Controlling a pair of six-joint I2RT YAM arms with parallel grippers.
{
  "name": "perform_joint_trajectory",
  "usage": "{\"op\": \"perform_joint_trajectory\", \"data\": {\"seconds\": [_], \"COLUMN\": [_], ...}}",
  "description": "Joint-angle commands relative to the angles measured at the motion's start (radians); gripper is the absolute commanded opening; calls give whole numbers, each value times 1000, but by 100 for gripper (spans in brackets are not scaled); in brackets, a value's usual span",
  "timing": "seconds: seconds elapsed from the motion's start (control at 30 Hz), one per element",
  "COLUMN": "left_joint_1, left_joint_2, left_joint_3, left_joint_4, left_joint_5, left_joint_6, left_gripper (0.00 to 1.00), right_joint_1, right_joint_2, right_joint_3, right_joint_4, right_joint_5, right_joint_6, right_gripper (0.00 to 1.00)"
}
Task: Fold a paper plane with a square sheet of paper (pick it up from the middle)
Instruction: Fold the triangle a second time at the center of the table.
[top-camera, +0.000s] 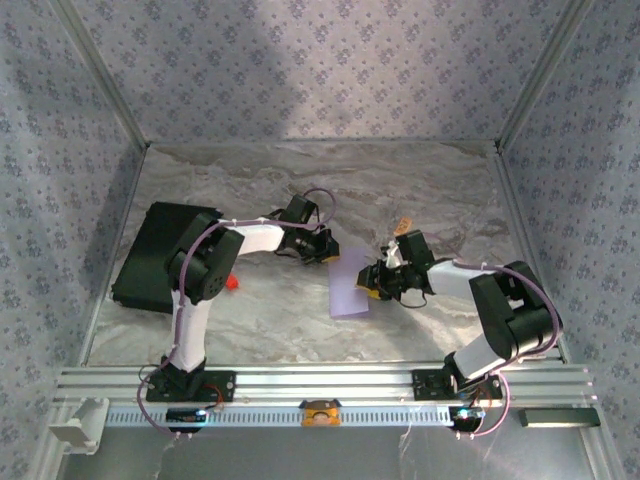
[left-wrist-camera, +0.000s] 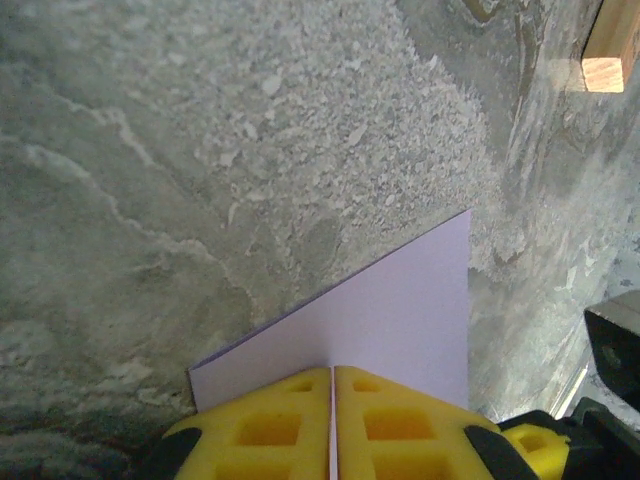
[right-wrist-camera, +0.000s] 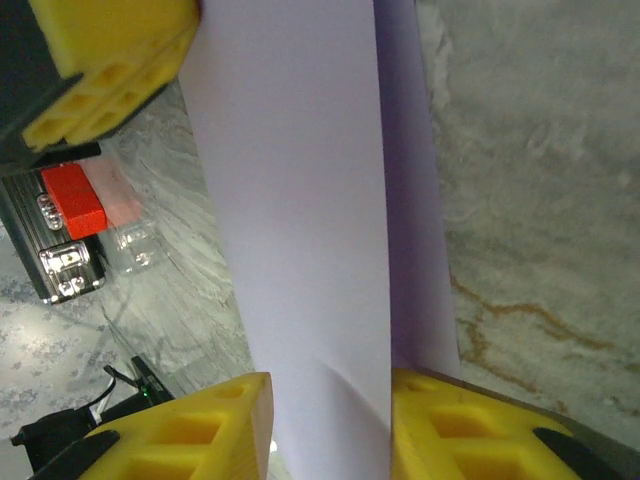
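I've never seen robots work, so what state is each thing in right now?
Lavender paper sheet: folded double, pinched at one edge.
Left gripper: shut on the sheet.
Right gripper: open, fingers either side of the sheet.
Black pad: lying flat.

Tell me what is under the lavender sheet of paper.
The marbled table shows around the sheet of paper. The patch directly beneath it is covered, so nothing more can be told.
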Motion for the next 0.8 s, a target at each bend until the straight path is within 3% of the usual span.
{"op": "perform_joint_trajectory", "data": {"seconds": [0.0,0.27,0.47,0.77], "left_joint_1": [-17,-28,-31,-43], "left_joint_2": [15,-29,-129,-307], "left_joint_3": [12,30,13,-92], "left_joint_4": [-61,-79,-88,-79], "left_joint_5": [18,11,-29,-149], "left_joint_6": [30,46,81,135], "left_gripper": [13,24,41,46], "right_joint_1": [-17,-23,-26,-33], "right_joint_2": [22,64,69,71], "right_joint_3": [25,23,17,21], "right_joint_4": [-9,42,65,89], "right_joint_5": [-39,-70,-70,-39], "right_joint_6": [-44,-33,-16,26], "right_gripper": [32,24,15,7]}}
